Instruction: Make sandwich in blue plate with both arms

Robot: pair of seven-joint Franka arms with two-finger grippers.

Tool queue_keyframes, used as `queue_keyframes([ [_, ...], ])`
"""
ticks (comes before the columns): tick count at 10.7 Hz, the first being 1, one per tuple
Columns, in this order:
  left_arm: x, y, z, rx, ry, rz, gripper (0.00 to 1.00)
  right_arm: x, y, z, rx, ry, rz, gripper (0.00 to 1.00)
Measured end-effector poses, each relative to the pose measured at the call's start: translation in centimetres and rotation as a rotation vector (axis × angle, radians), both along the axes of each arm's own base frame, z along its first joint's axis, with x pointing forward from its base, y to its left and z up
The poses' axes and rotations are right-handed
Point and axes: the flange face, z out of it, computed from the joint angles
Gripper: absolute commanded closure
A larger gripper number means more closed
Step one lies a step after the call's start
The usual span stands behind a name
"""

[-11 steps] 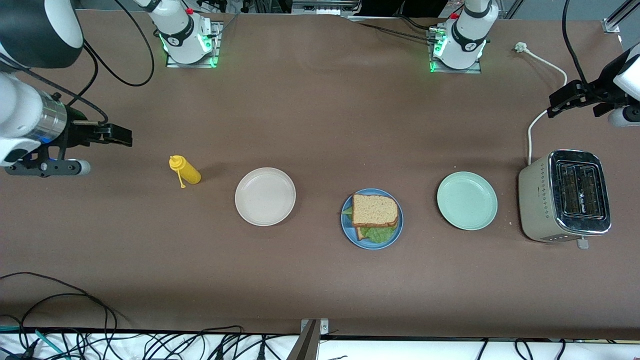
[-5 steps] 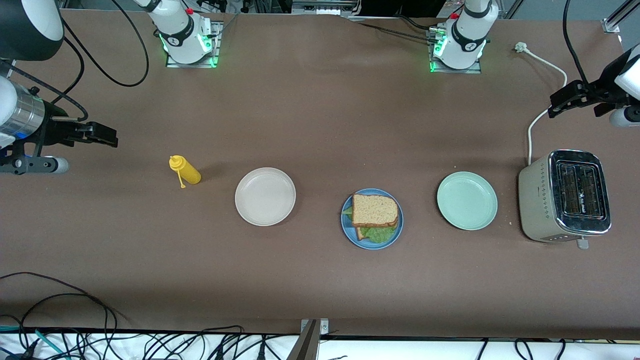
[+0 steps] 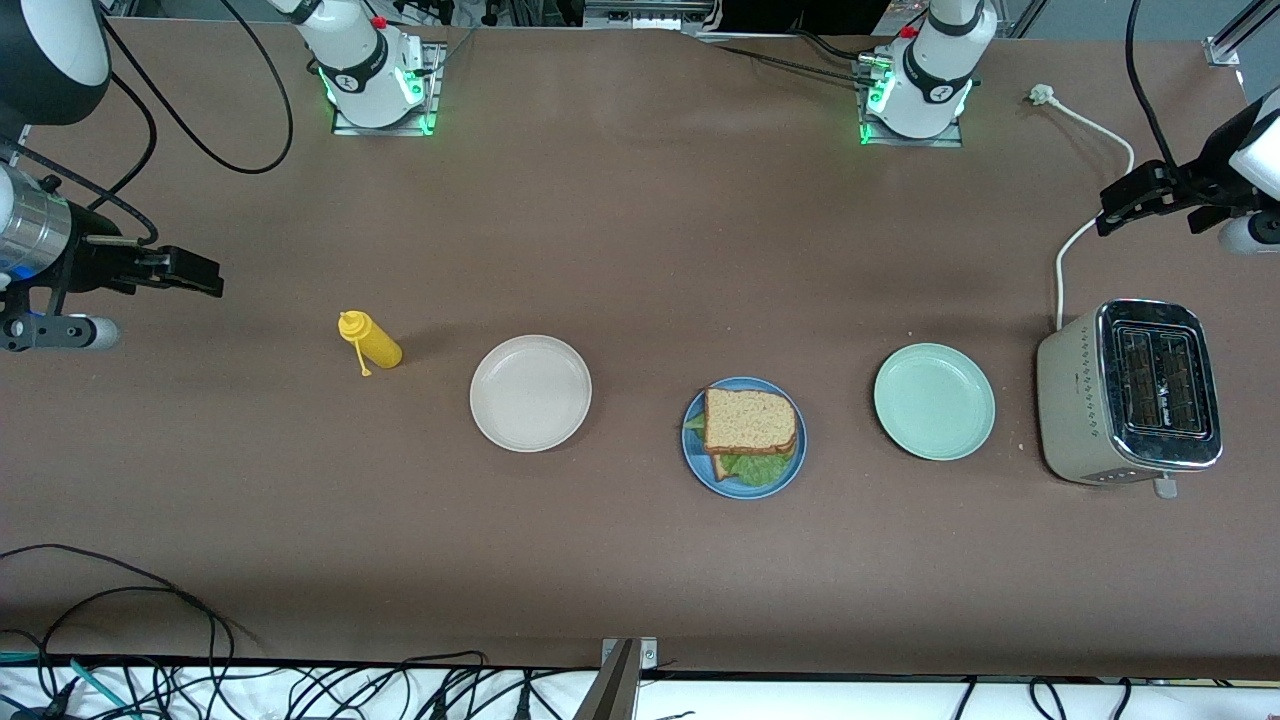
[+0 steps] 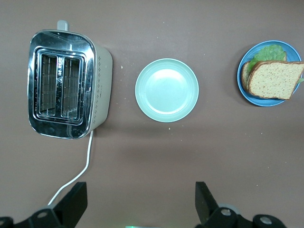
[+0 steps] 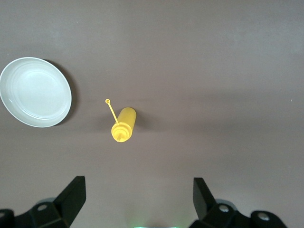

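Now the sandwich (image 3: pixel 750 428) sits on the blue plate (image 3: pixel 743 484) mid-table, well apart from both released hands: the right hand (image 3: pixel 190 270), drawn further toward its table end since earlier, and the left hand (image 3: pixel 1125 200) unmoved above the toaster (image 3: pixel 1128 392).

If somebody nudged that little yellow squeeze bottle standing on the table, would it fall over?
Probably yes. The yellow squeeze bottle stands upright, narrow and taller than its base, so a nudge near the top would likely tip it. Being round, it may then roll. Its thin cap strap looks stiff.
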Motion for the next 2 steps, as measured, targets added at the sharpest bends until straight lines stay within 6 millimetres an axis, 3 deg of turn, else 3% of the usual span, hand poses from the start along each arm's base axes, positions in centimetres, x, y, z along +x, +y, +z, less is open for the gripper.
queue_keyframes([
  [2,0.0,0.04,0.0,0.0,0.0,0.001,0.0,0.06,0.01,0.03,0.002,-0.005,0.013,0.0],
])
